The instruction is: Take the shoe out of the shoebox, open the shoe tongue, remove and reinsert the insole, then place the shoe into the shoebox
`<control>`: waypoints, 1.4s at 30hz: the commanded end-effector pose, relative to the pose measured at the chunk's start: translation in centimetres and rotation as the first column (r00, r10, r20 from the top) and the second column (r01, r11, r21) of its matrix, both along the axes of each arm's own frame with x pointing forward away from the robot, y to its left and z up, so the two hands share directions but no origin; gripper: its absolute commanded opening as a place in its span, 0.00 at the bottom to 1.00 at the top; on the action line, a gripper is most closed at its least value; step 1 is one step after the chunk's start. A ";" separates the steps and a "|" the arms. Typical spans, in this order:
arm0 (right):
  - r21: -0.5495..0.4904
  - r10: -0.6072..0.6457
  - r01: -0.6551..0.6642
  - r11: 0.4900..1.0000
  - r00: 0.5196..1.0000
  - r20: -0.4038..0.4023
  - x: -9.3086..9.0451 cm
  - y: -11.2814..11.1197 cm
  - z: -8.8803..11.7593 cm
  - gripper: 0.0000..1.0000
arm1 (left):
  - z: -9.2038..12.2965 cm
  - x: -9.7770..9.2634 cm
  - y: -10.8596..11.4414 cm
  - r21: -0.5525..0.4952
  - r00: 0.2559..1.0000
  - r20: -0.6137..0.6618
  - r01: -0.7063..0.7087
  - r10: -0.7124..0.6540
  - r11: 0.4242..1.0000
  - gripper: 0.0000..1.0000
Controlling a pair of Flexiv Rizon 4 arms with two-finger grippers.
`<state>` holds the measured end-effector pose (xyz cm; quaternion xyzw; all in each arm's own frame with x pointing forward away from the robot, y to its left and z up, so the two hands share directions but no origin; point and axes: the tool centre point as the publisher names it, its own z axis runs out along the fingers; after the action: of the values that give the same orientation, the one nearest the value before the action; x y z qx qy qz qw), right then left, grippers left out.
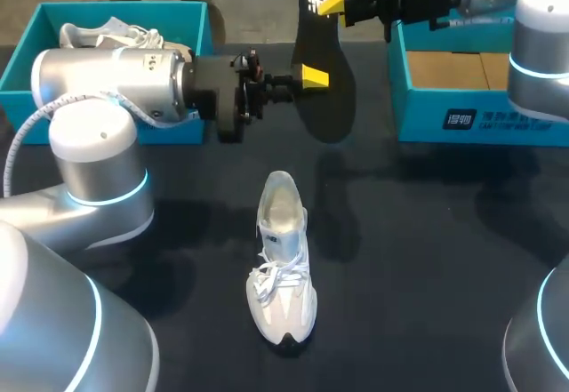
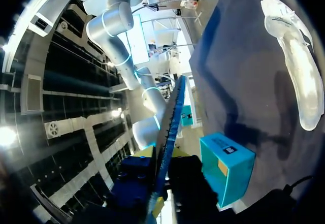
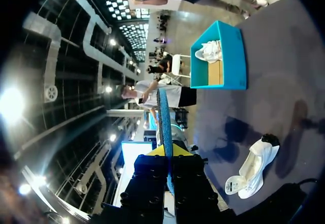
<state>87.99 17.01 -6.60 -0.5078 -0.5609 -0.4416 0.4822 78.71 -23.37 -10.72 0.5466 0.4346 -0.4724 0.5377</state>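
A black insole (image 1: pixel 327 108) hangs in the air above the table's far middle, held by my right arm. My right gripper (image 1: pixel 331 3) is shut on its heel end, and in the right wrist view the insole (image 3: pixel 163 117) runs edge-on out from between my right gripper's (image 3: pixel 166 153) yellow tips. My left gripper (image 1: pixel 313 76) is closing on the insole's middle from the left side. The left wrist view also shows the insole (image 2: pixel 170 117) edge-on between my left gripper's (image 2: pixel 160 183) fingers. The white shoe (image 1: pixel 284 259) (image 2: pixel 294 66) (image 3: pixel 254 170) lies on the dark table below, toe toward the front edge.
A teal shoebox (image 1: pixel 27 63) (image 3: pixel 234 56) at the back left holds another white shoe (image 1: pixel 116 35). A second teal shoebox (image 1: pixel 462 121) (image 2: pixel 226 165) stands at the back right, under my right arm. Dark table surface surrounds the shoe.
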 end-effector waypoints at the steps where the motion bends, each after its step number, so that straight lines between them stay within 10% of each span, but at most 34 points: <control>1: -0.001 0.000 0.000 1.000 1.000 -0.001 0.0 0.1 0.0 0.00 | -0.1 -0.1 -0.3 0.000 1.000 0.004 -0.006 0.006 1.000 0.00; 12: -0.001 0.010 -0.010 1.000 1.000 -0.003 0.2 0.2 0.2 0.04 | -0.2 -0.1 -0.3 0.001 1.000 0.014 -0.006 0.006 1.000 0.00; 13: 0.003 0.011 -0.011 1.000 1.000 0.000 0.2 0.3 0.3 0.40 | -0.1 -0.1 -0.3 0.001 1.000 0.016 -0.006 0.006 1.000 0.00; 14: 0.005 0.011 -0.011 1.000 1.000 0.000 0.2 0.3 0.3 1.00 | -0.1 -0.1 -0.3 0.001 1.000 0.018 -0.005 0.005 1.000 0.00; 42: -0.005 -0.052 0.052 0.999 0.998 0.025 -2.9 -3.0 3.0 1.00 | 1.7 0.8 8.0 0.062 0.995 -0.003 -0.098 0.098 0.993 0.00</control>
<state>85.64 14.10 -3.79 -0.5143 -0.5564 -0.4570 0.4658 80.42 -16.75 -9.67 0.5362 0.4700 -0.4387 0.5469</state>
